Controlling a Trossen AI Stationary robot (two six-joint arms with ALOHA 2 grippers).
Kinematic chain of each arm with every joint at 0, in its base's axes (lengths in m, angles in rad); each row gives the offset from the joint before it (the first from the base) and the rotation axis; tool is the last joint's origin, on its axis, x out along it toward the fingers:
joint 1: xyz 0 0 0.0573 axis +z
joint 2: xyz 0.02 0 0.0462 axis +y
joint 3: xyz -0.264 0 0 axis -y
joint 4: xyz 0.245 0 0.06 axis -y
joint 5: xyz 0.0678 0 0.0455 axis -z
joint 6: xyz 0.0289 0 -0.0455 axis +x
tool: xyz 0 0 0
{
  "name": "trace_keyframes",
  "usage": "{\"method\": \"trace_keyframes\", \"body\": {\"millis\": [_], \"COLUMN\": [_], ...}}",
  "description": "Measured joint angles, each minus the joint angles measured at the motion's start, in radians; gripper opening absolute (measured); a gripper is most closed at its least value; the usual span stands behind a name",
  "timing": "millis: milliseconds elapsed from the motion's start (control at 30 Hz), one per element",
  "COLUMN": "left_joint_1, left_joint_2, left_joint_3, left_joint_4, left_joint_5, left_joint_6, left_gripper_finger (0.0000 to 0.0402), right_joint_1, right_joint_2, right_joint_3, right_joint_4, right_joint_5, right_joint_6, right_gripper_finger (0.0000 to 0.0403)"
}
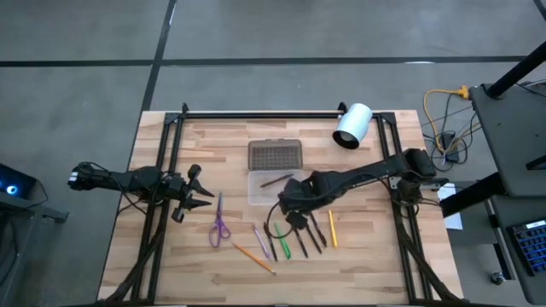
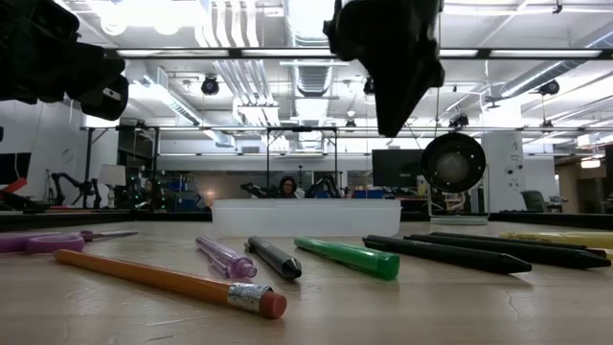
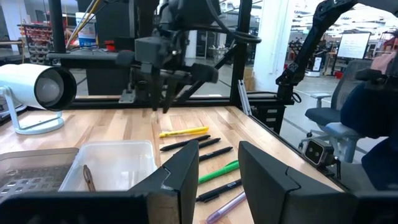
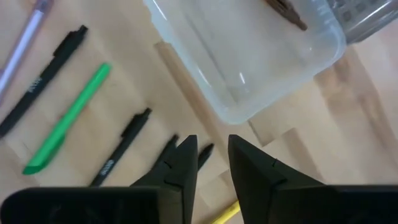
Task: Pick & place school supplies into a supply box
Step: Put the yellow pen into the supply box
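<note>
The supply box is a clear case standing on the table, with its dotted grey lid open toward the far edge. One brown pencil lies inside it. On the wood nearer me lie purple scissors, an orange pencil, a pink pen, a green pen, black pens and a yellow pen. My right gripper hangs above the black pens by the box's near side, fingers pointing down, narrowly open and empty. My left gripper waits open, left of the scissors.
A white cylinder on a stand sits at the far right of the table. Black frame rails run along the far edge and both sides. Bare wood lies between the scissors and the box. A person sits beyond the table's right side.
</note>
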Motion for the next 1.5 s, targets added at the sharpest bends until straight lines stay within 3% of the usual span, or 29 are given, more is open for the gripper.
{"method": "trace_keyframes", "body": {"millis": [533, 1133, 1500], "left_joint_1": [0.0, 0.0, 0.0], "left_joint_2": [0.0, 0.0, 0.0], "left_joint_3": [0.0, 0.0, 0.0], "left_joint_4": [0.0, 0.0, 0.0], "left_joint_5": [0.0, 0.0, 0.0], "left_joint_6": [0.0, 0.0, 0.0], "left_gripper_finger": [0.0099, 0.0099, 0.0099], "right_joint_1": [0.017, 0.028, 0.028], "right_joint_2": [0.005, 0.005, 0.004], "right_joint_3": [-0.001, -0.003, -0.072], "right_joint_4": [0.002, -0.001, -0.06], "right_joint_5": [-0.027, -0.023, -0.059], "right_joint_6": [0.262, 0.34, 0.528], "right_gripper_finger": [0.0069, 0.0068, 0.0068]}}
